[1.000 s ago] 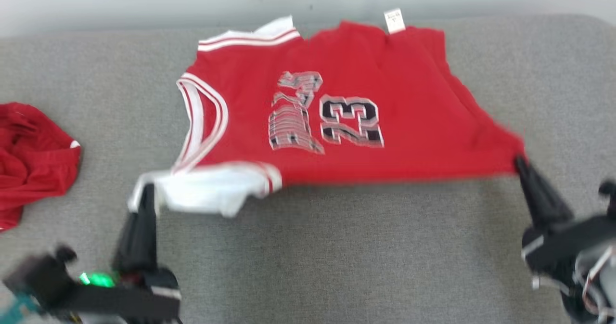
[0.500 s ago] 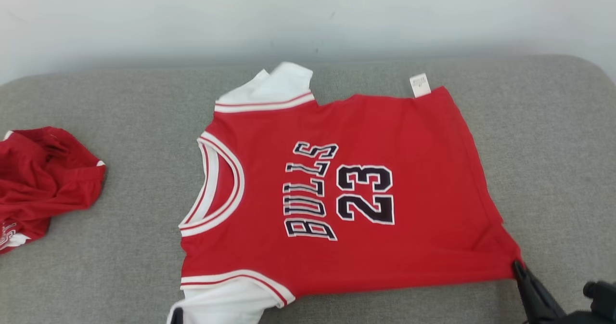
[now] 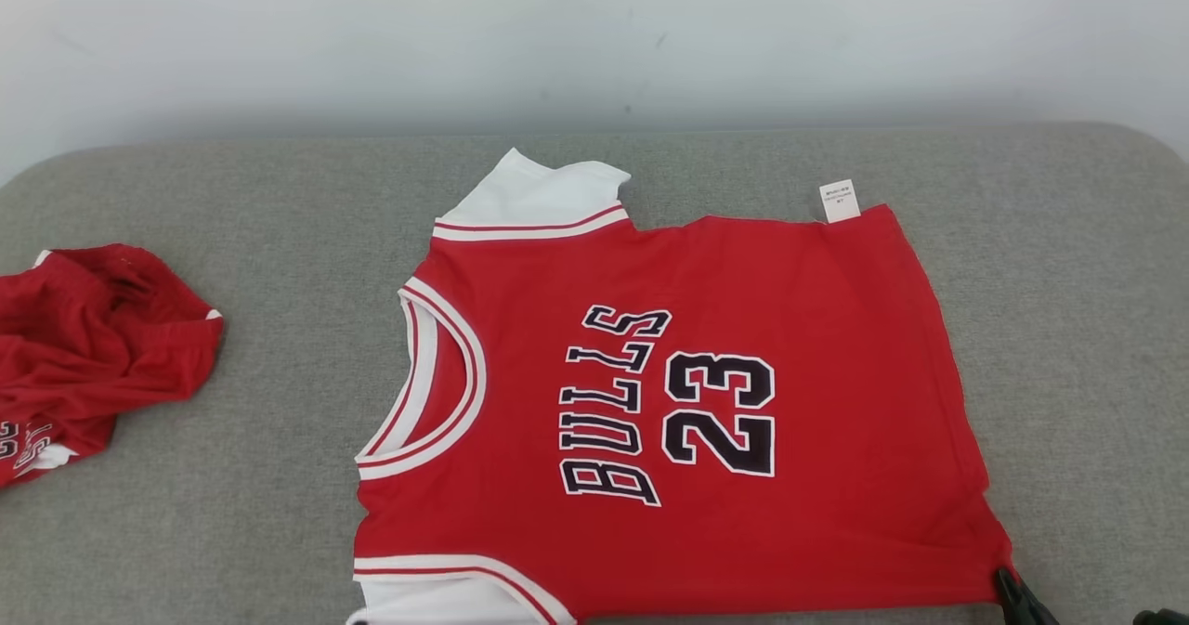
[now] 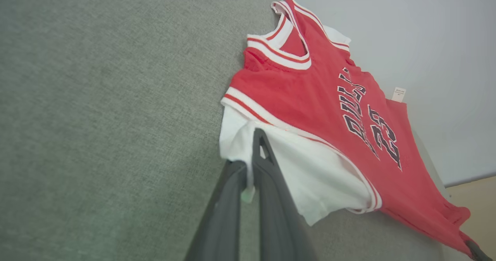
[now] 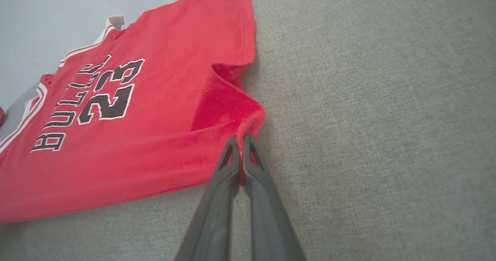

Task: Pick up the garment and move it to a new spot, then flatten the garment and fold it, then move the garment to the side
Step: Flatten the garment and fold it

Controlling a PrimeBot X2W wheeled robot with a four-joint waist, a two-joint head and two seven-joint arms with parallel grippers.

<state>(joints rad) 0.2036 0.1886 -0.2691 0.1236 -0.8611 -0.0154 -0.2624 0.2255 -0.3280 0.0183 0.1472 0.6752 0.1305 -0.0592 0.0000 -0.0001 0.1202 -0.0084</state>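
Note:
The garment [image 3: 706, 402] is a red "BULLS 23" jersey with white sleeves, spread face up on the grey cushion [image 3: 232, 514], neck toward the left. My left gripper [image 4: 252, 152] is shut on the edge of the near white sleeve [image 4: 310, 171], low over the cushion. My right gripper [image 5: 240, 140] is shut on the near hem corner, where the red cloth [image 5: 228, 106] bunches into a small fold. The tip of my right gripper [image 3: 1008, 580] shows at the garment's lower right corner. A white label [image 3: 839, 200] sticks out at the far hem.
A second red garment [image 3: 93, 346] lies crumpled at the cushion's left end. A pale wall [image 3: 594, 40] runs behind the cushion's back edge. Bare grey cushion lies to the right of the jersey and between the two garments.
The head camera has shifted, so everything sits lower in its picture and the grippers have slid to the bottom edge. The jersey, blurred and stretched before, now lies flat and still. Both grips hold.

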